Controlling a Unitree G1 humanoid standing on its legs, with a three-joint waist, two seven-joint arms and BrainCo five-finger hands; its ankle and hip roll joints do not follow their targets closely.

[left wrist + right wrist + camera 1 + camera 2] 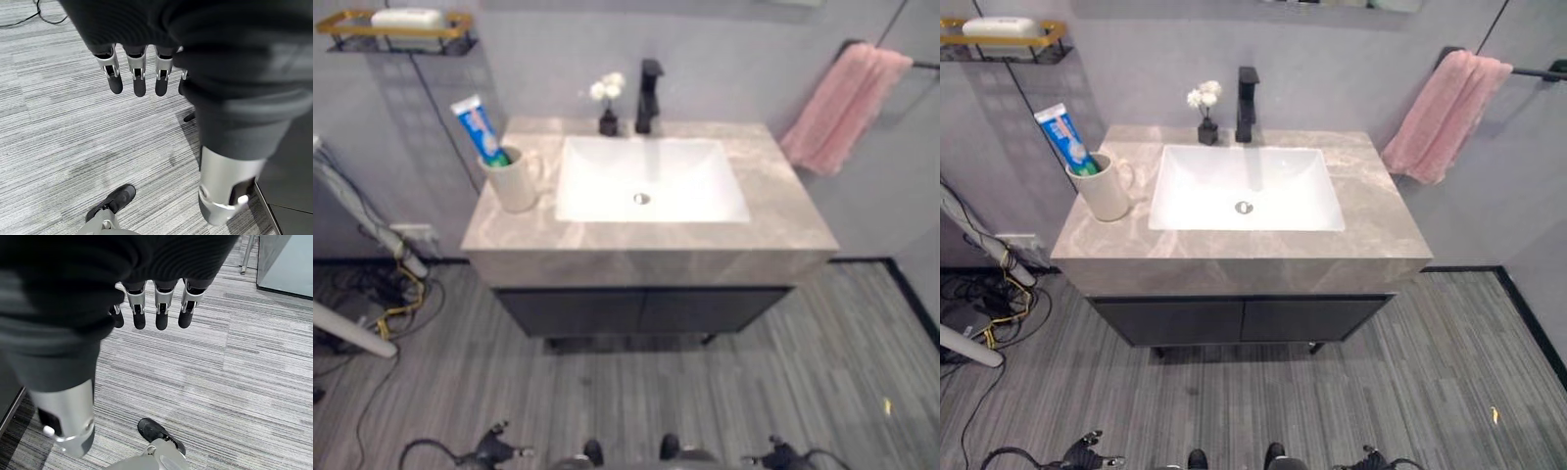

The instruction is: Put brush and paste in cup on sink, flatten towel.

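already in the cup, towel bunched on the rail

up on the grey stone counter (pixel 783 211), a cream cup (pixel 514 181) stands at the left of the white sink (pixel 651 181), close to its rim but not in it. a blue and white tube of paste (pixel 478 129) stands in the cup, tilted toward the wall shelf, its flat end up. beside the tube, at the cup's mouth, a bit of green (pixel 1089 167) shows; whether that is the brush or the tube's cap cannot be told.

behind the sink a black tap (pixel 648 96) rises, and just beside it sits a small dark vase of white flowers (pixel 607 103). a pink towel (pixel 1445 116) hangs on a dark rail (pixel 1540 71) on the back wall, right of the sink, gathered in folds rather than spread flat. a gold shelf (pixel 396 29) at the left of the back wall carries a white bar.

both hands hang low over the grey striped floor (pixel 58 142). the left hand (pixel 137 73) has its fingers straight and relaxed, holding nothing. the right hand (pixel 159 308) is the same, fingers loose and apart from everything.
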